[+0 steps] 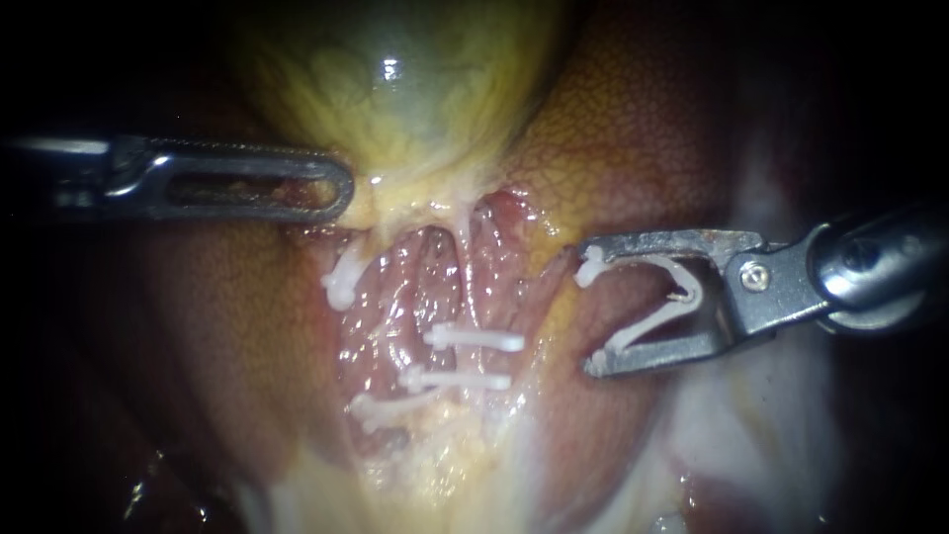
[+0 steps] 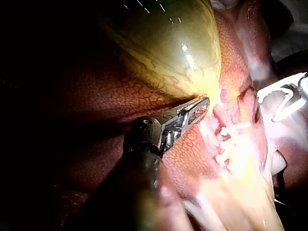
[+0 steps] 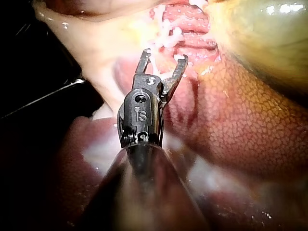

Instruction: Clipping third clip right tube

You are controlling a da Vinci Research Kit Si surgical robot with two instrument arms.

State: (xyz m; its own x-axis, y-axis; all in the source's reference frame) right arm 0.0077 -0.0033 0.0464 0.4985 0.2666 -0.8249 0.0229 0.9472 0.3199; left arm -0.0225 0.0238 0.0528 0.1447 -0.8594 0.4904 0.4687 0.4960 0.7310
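Liver [image 1: 633,129] is filling most of the endoscope view, its mottled red-brown surface framing a raw, pink dissected hollow at the middle. Gallbladder [image 1: 395,89], yellow-green and glistening, is hanging over that hollow from above, its neck narrowing into pale yellow tissue.

The left instrument [image 1: 341,188] is reaching in level from the left. Its slotted jaws are lying together, and the rounded tip is resting against the yellow tissue at the gallbladder's neck. The left wrist view is showing the same closed jaws meeting that neck.

The right instrument [image 1: 593,314] is coming in from the right with its jaws spread wide. They are carrying a loaded clip [image 1: 647,326], a white V with one arm seated along each jaw and its mouth facing the hollow. It is hovering over the liver's edge, just beside the hollow.

The right tube [image 1: 471,297] is running down through the hollow from the gallbladder's neck. It is lying apart from the loaded clip, and nothing is sitting between the clip's arms. An upper clip [image 1: 474,338] and a lower clip [image 1: 457,379] are crossing this tube, one just below the other. A left clip [image 1: 343,279] is sitting at the hollow's left rim, and a bottom clip [image 1: 381,407] is lying low and to the left.
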